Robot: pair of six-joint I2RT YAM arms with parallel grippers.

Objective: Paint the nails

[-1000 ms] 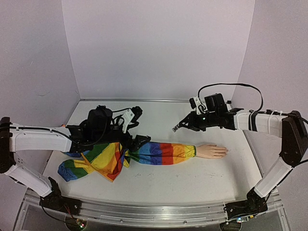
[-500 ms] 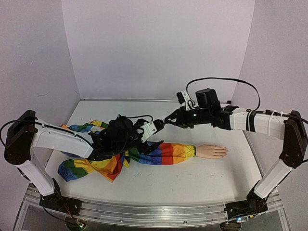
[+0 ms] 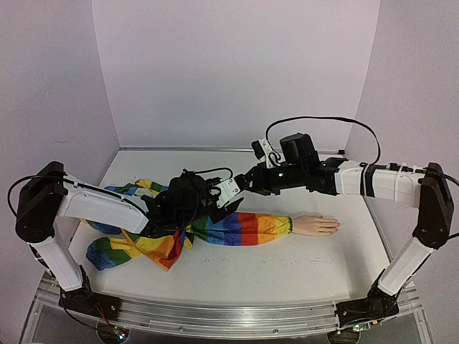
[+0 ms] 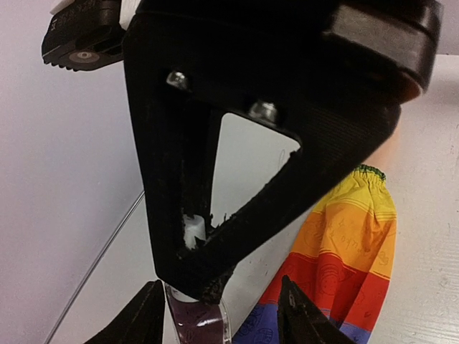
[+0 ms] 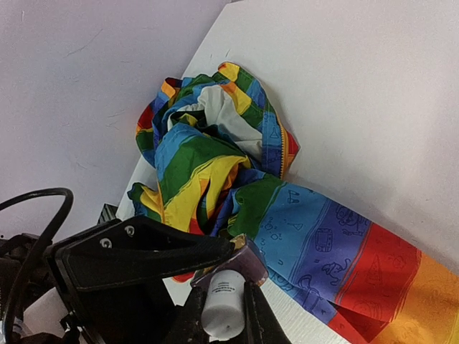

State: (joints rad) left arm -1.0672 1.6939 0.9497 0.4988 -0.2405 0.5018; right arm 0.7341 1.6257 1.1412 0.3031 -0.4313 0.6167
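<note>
The pale mannequin hand (image 3: 316,225) lies palm down at right of centre, and its rainbow sleeve (image 3: 240,227) runs left into a bunched heap. The nails are too small to make out. Above the sleeve, my right gripper (image 3: 239,185) is shut on the white cap (image 5: 224,307) of a small polish bottle (image 4: 198,319) filled with dark purple polish. My left gripper (image 3: 218,200) meets it from the left. Its jaws (image 4: 220,288) stand on either side of the glass body, one finger against it and the other a little apart.
The loose end of the sleeve (image 5: 208,154) is heaped at the left of the white table (image 3: 287,269). Grey walls close in the back and both sides. A metal rail (image 3: 215,315) runs along the near edge.
The right gripper has carried the bottle left over the sleeve. The left arm has swung right to meet it, and its jaws have narrowed around the bottle's body.
</note>
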